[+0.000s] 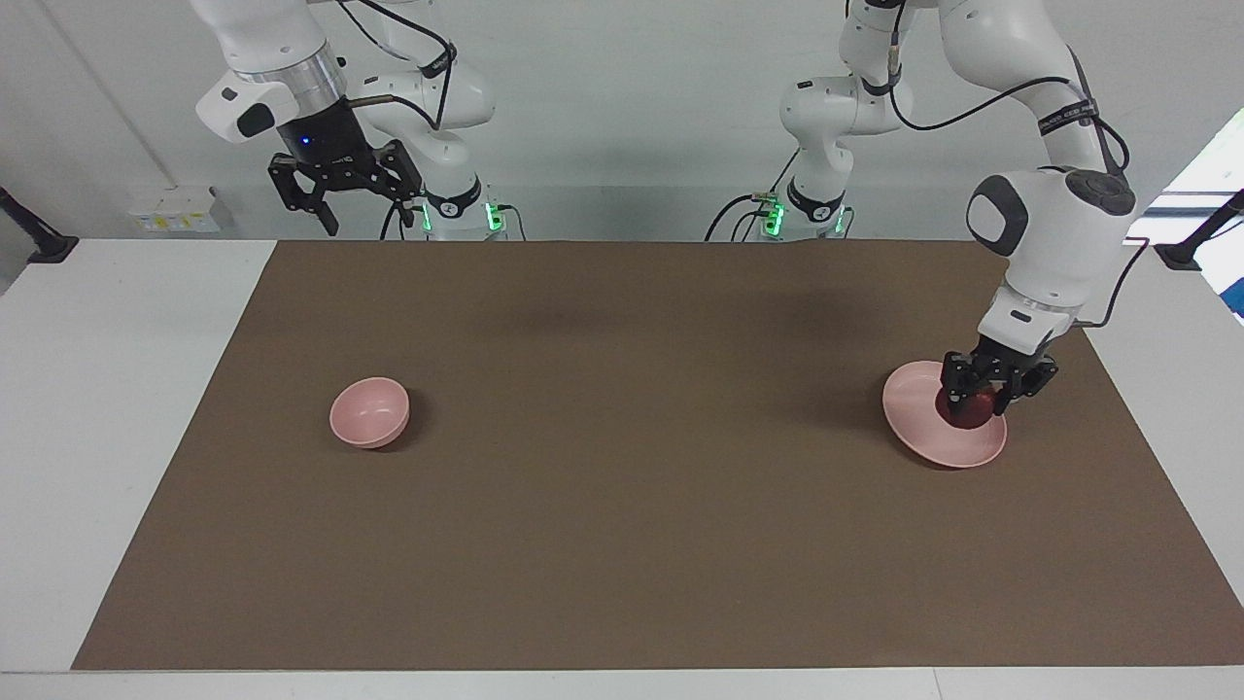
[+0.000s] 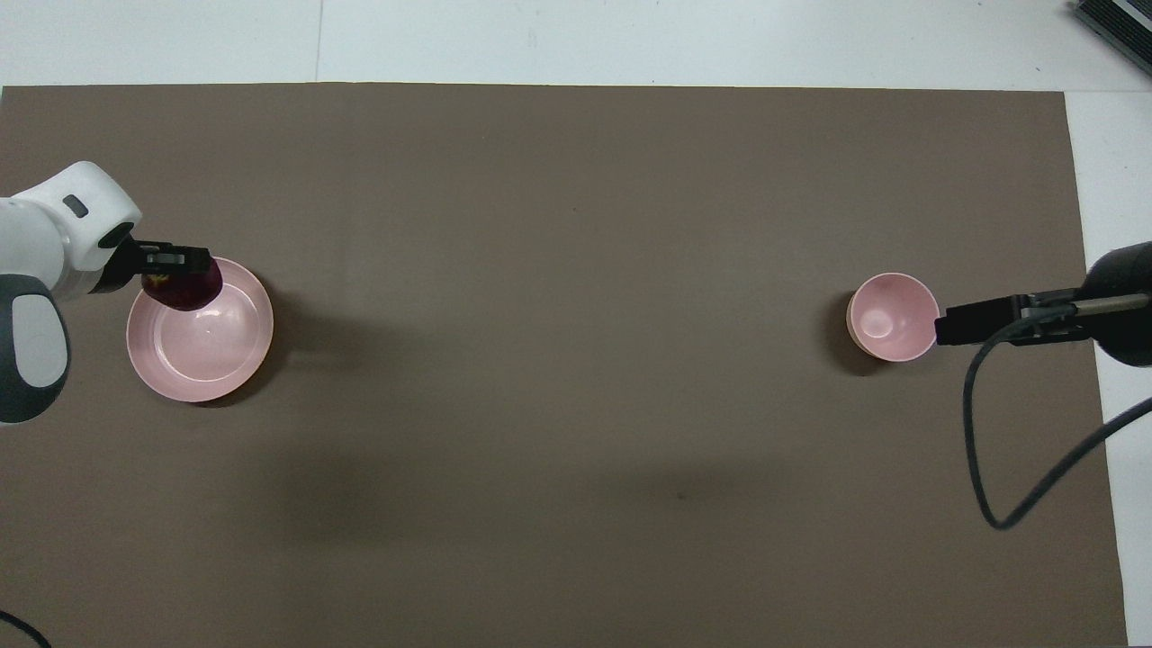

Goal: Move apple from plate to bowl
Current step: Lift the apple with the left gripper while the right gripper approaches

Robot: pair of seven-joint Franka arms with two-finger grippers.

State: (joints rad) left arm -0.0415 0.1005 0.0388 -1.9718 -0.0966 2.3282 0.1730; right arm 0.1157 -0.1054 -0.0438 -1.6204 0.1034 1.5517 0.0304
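Left fingers (image 1: 984, 401) around apple (image 1: 967, 412), over plate (image 1: 918, 418).

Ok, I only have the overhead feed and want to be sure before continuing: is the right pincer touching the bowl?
Observer: No. The right pincer hangs high above the table; the bowl sits untouched.
Operator: Its fingers?
Observer: Spread open, holding nothing.
Operator: And the left one?
Observer: The left pincer is shut on the apple, low over the plate; whether the apple is clear of the plate, I cannot tell.
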